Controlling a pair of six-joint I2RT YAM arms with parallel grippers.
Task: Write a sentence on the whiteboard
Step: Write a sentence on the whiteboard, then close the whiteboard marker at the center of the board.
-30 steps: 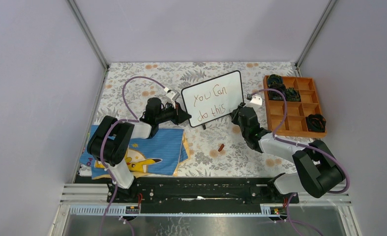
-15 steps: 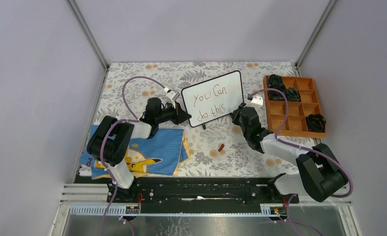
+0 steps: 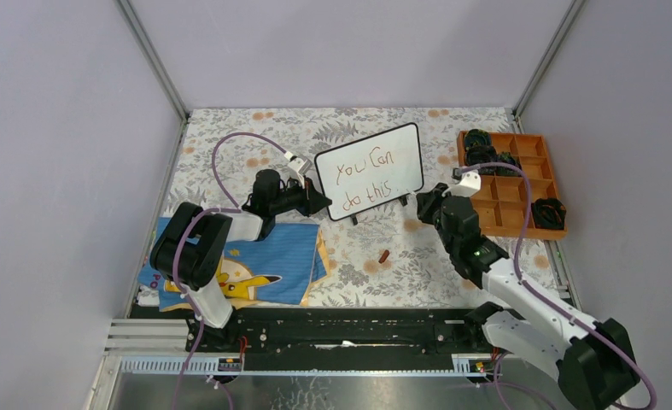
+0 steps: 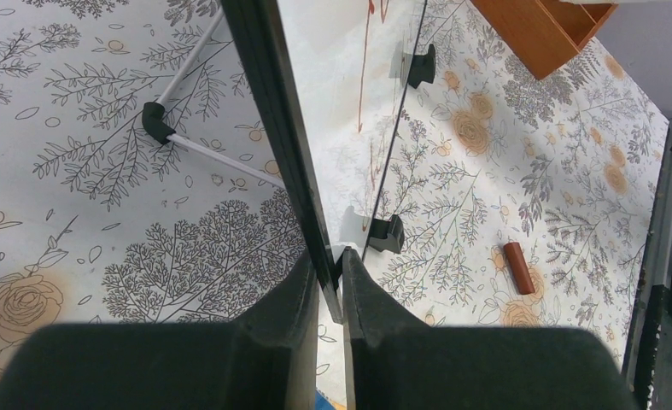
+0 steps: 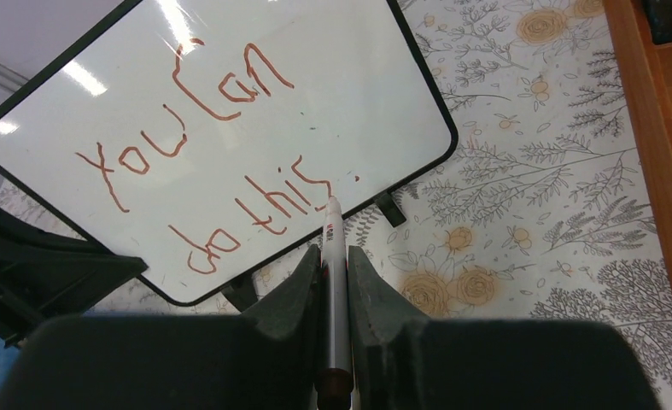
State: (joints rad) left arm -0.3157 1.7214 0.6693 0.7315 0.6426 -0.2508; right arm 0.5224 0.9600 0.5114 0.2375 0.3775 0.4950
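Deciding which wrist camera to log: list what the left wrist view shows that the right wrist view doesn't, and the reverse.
Left wrist only: the board's rear stand leg and a small reddish-brown cylinder lying on the tablecloth. Right wrist only: the legible sentence "You Can do this" and the marker held in the right gripper, its tip near the end of "this". Both: the whiteboard, the left gripper clamped on its edge, the floral tablecloth and part of the orange tray.

Glossy white whiteboard (image 5: 230, 128) in thin black frame, matt floral tablecloth (image 5: 528, 196), orange wooden tray (image 3: 510, 184)
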